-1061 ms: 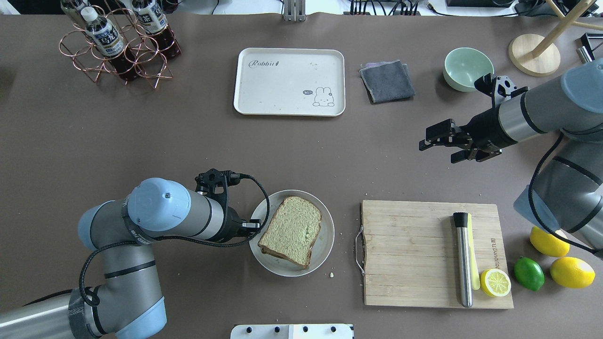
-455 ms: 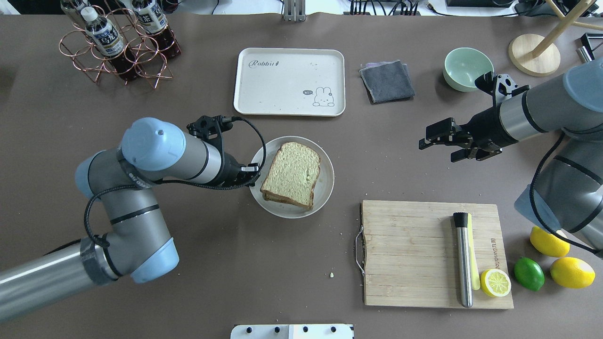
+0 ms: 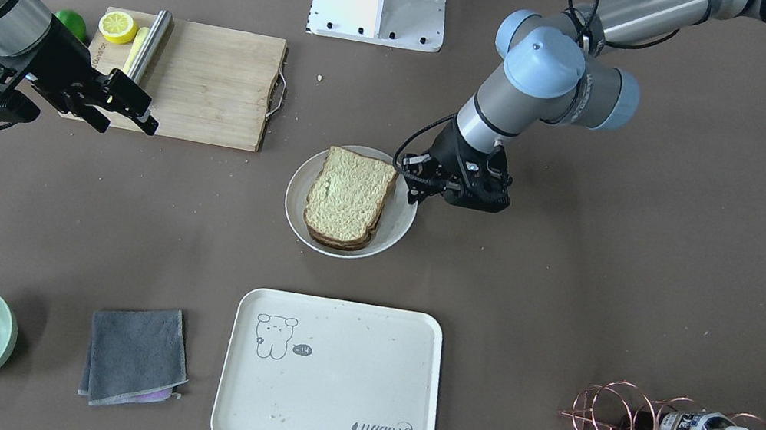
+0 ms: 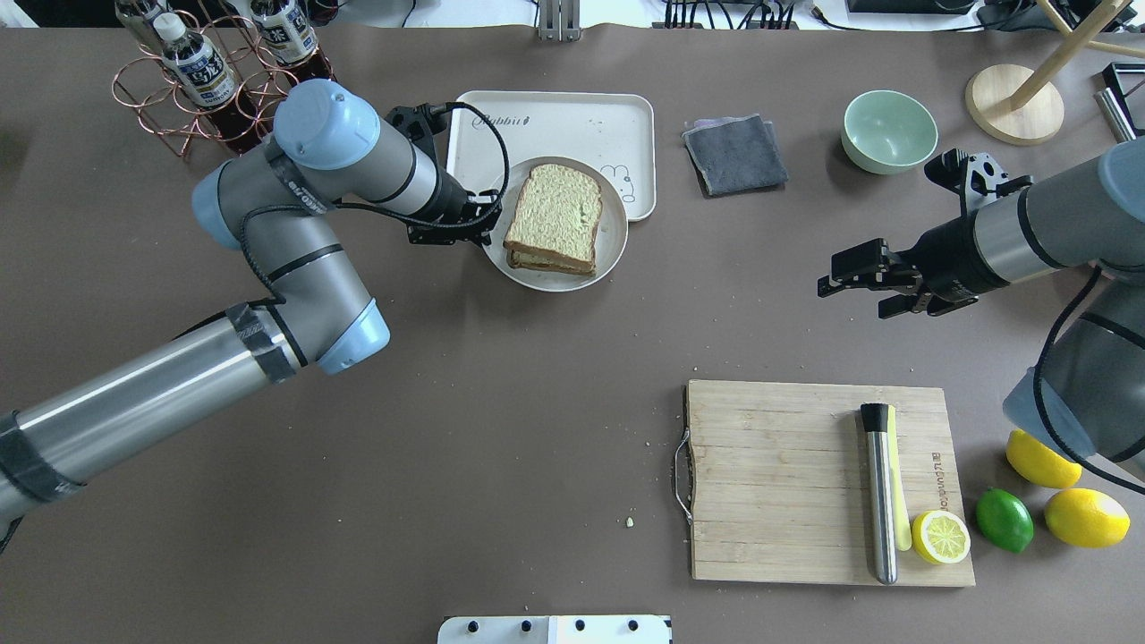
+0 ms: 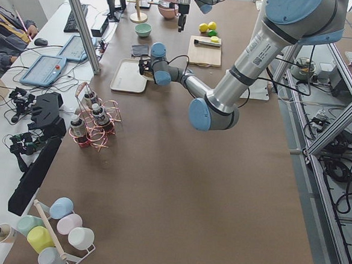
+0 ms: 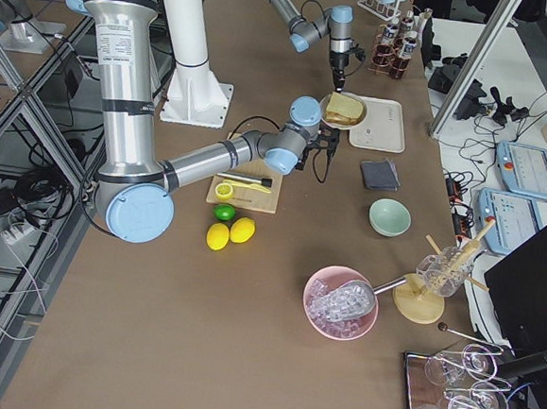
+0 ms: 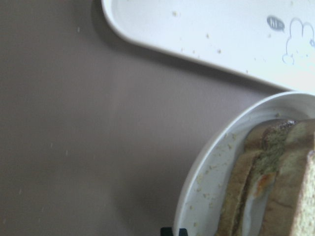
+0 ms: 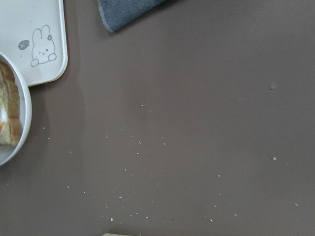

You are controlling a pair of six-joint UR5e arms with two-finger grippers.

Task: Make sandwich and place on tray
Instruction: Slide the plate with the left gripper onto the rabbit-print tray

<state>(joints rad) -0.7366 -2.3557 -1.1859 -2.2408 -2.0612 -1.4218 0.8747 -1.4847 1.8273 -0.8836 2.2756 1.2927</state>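
Observation:
The sandwich (image 4: 555, 215), two greenish-tan slices with egg showing at the edge, lies on a round white plate (image 4: 555, 281). My left gripper (image 4: 483, 222) is shut on the plate's left rim. In the overhead view the plate overlaps the near right part of the cream tray (image 4: 555, 121). The left wrist view shows the sandwich (image 7: 268, 187), the plate rim (image 7: 204, 189) and the tray (image 7: 211, 29) beyond it. My right gripper (image 4: 850, 298) is open and empty, well to the right over bare table.
A wooden cutting board (image 4: 778, 483) at the near right holds a metal rod (image 4: 878, 492) and a lemon half (image 4: 940, 537). A grey cloth (image 4: 735, 154) and a green bowl (image 4: 887, 130) lie right of the tray. A bottle rack (image 4: 224, 80) stands at its left.
My left arm has carried the plate with the sandwich from the near table away from the robot, up to the tray. My right gripper has drifted slightly right and nearer.

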